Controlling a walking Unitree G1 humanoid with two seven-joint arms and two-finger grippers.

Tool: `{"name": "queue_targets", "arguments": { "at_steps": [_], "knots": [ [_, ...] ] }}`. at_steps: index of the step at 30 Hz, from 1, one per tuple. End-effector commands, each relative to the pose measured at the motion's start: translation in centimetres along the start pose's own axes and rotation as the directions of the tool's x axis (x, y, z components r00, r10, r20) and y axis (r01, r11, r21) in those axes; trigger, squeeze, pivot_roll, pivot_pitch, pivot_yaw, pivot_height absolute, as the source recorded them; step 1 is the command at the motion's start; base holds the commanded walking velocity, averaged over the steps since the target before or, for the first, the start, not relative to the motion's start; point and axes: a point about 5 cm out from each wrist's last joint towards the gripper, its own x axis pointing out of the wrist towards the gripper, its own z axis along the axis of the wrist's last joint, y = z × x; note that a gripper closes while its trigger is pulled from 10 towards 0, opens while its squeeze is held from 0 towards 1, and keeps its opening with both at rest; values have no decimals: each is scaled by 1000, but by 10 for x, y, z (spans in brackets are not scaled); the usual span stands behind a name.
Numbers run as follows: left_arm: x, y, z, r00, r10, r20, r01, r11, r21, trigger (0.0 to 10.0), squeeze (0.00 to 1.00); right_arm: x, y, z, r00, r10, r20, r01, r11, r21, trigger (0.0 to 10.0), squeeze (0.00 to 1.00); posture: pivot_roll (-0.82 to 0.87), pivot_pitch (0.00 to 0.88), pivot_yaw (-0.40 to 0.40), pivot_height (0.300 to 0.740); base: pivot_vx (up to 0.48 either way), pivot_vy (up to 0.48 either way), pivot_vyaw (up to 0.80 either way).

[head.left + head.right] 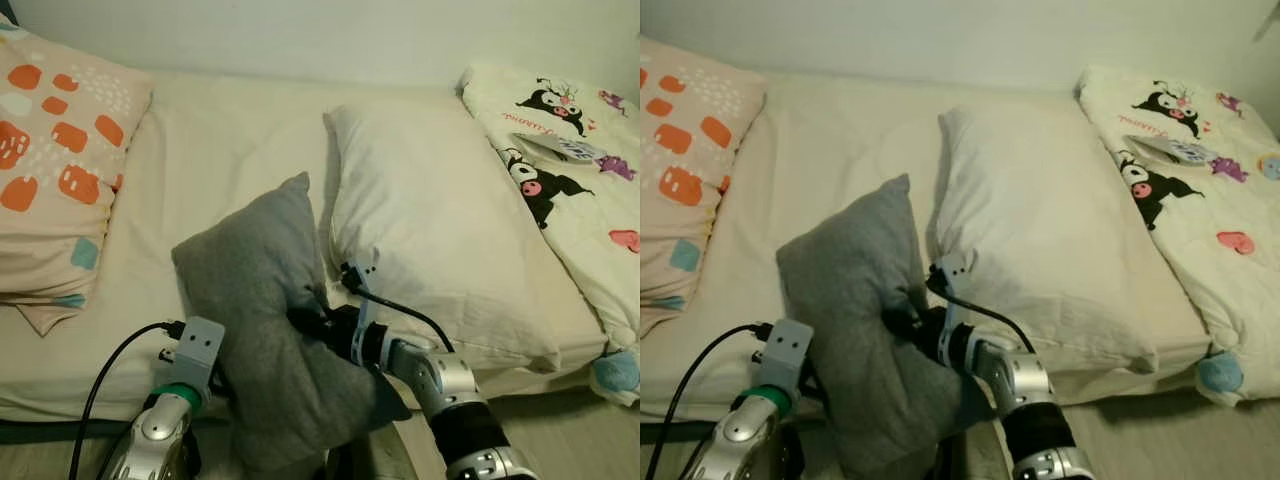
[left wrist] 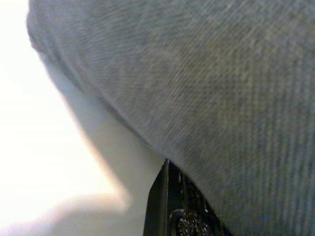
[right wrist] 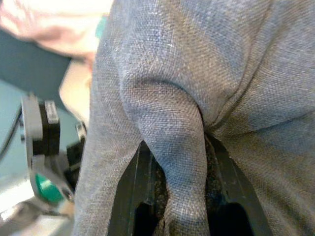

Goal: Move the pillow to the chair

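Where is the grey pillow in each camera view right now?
Left eye: grey pillow low centre, between both arms.
Right eye: low centre-left.
Left wrist: grey weave close up.
Right wrist: a fold pinched between the right gripper fingers.
Shared landmark: white pillow beside it on the bed.

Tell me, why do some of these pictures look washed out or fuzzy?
Left wrist view: the grey pillow sits so close that its weave is soft and blurred, and the background beside it is blown out to white. Right wrist view: the fold pinched by the right gripper is sharp, the background smeared. Both eye views: dim, even light, fairly clear.
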Motion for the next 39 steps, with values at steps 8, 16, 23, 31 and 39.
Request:
{"name": "queue_targets", "arguments": {
  "at_steps": [8, 16, 23, 31, 39],
  "knots": [
    [5, 5, 21, 992, 38, 124, -33, 999, -41, 10000, 0, 0, 3, 51, 971, 8, 239, -43, 989, 141, 0, 0, 5, 0, -62, 566, 0, 0, 0],
    [8, 11, 29, 987, 44, 152, -39, 998, -39, 10000, 0, -17, -4, 94, 894, -34, 447, -72, 973, 217, 0, 0, 18, 0, -48, 566, 0, 0, 0],
    [12, 12, 35, 986, 35, 166, -30, 999, -31, 10000, 0, -28, -1, 112, 860, -38, 509, -74, 978, 197, 0, 0, 17, 0, -36, 566, 0, 0, 0],
    [15, 7, 34, 988, 4, 151, 6, 998, -65, 10000, 0, -28, -8, 91, 924, -86, 372, 54, 994, 95, 0, 0, 2, 0, -32, 566, 0, 0, 0],
    [19, 8, 40, 985, -27, 169, 58, 981, -183, 10000, 0, -52, -33, 55, 956, -235, 174, 219, 970, 106, 0, 0, -33, 18, 10, 566, 0, 0, 0]
  ]
}}
